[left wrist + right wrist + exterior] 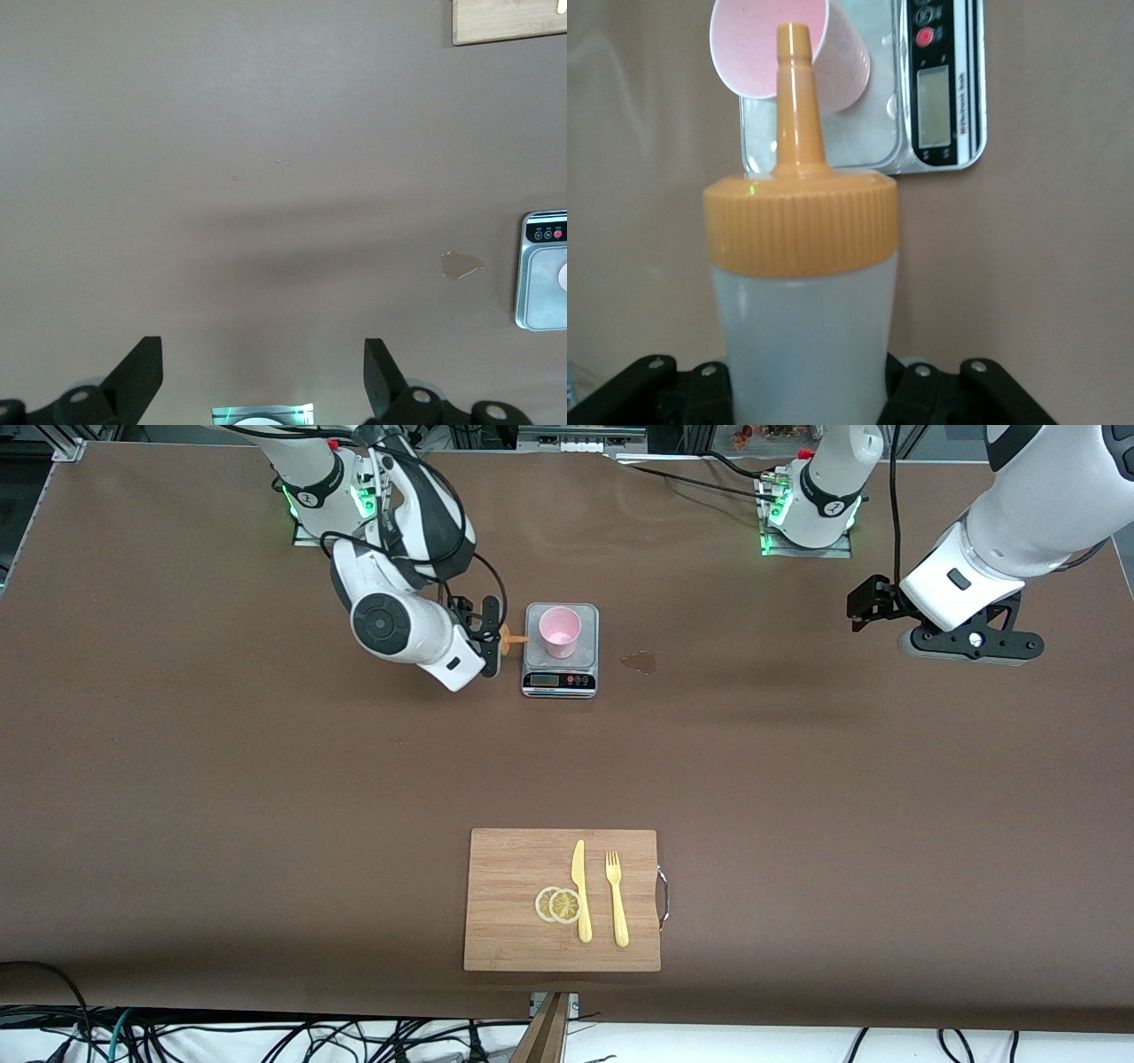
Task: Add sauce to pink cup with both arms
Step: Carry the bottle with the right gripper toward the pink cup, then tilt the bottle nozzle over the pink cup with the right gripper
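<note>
The pink cup (560, 631) stands on a small grey scale (560, 677), well away from the front camera. My right gripper (490, 636) is shut on the sauce bottle (806, 310) and holds it tipped on its side beside the scale, toward the right arm's end. The orange nozzle (512, 639) points at the cup and stops just short of its rim. In the right wrist view the nozzle tip (794, 40) lines up with the cup's mouth (757, 44). My left gripper (858, 607) waits open and empty above bare table at the left arm's end, fingers (142, 372) wide apart.
A small brownish spill (640, 661) lies on the table beside the scale, toward the left arm's end. A wooden cutting board (514, 939) with a yellow knife (580, 890), a fork (616, 899) and lemon slices (558, 904) lies near the front camera.
</note>
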### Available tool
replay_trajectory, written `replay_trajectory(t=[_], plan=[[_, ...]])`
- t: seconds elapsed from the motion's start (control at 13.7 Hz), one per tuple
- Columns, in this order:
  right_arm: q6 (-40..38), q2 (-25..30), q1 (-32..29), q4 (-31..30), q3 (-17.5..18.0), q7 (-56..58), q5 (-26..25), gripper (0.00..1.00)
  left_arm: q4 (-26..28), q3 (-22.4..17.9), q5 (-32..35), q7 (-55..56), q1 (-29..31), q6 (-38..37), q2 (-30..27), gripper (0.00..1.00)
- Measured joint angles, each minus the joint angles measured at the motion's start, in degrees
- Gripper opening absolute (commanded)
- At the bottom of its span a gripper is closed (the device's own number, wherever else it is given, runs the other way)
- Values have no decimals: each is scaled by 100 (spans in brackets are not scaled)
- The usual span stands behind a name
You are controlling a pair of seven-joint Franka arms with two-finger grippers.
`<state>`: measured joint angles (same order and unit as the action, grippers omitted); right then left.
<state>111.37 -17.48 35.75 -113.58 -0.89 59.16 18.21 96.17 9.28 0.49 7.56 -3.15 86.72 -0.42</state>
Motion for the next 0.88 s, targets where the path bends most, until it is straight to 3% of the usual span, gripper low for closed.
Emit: replay_trajectory(t=[0.88], plan=[[-393, 45, 273, 15, 426, -1510, -670, 0, -1, 4, 0, 84, -1, 0, 16, 100]])
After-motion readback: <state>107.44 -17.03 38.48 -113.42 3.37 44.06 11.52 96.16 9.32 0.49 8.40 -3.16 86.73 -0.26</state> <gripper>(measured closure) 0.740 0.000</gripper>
